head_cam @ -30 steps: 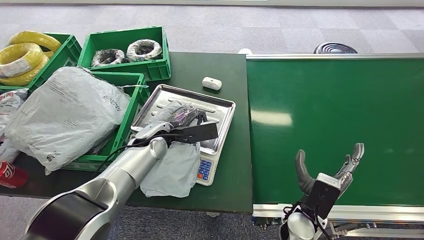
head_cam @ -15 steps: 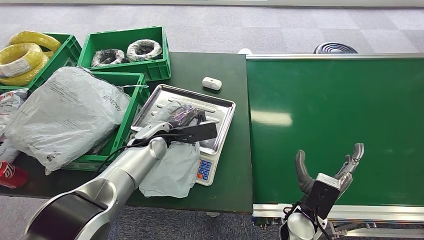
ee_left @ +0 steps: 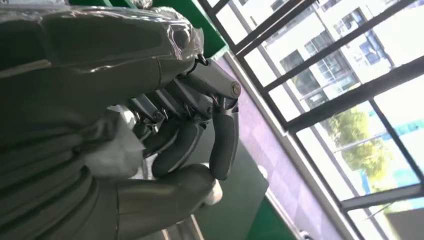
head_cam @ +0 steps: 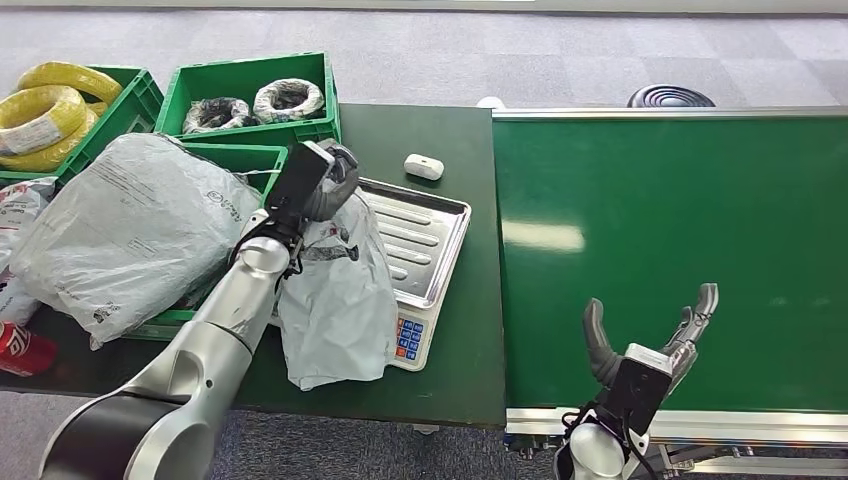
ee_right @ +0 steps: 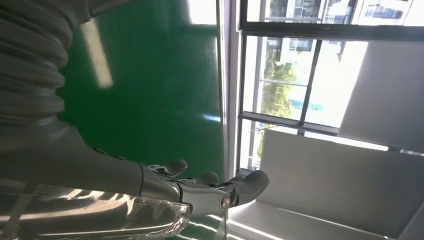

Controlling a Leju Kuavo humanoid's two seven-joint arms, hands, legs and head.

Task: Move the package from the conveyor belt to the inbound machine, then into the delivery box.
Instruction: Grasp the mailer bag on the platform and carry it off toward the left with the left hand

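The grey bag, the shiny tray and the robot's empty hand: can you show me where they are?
grey bag [head_cam: 335, 300], head view, on the middle of its hanging plastic.
shiny tray [head_cam: 425, 235], head view, on its bare ribbed floor.
right hand [head_cam: 648, 345], head view, on the palm between the spread fingers.

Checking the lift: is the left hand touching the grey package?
Touching: in the head view the left hand grips the top of the grey package, which hangs below it.
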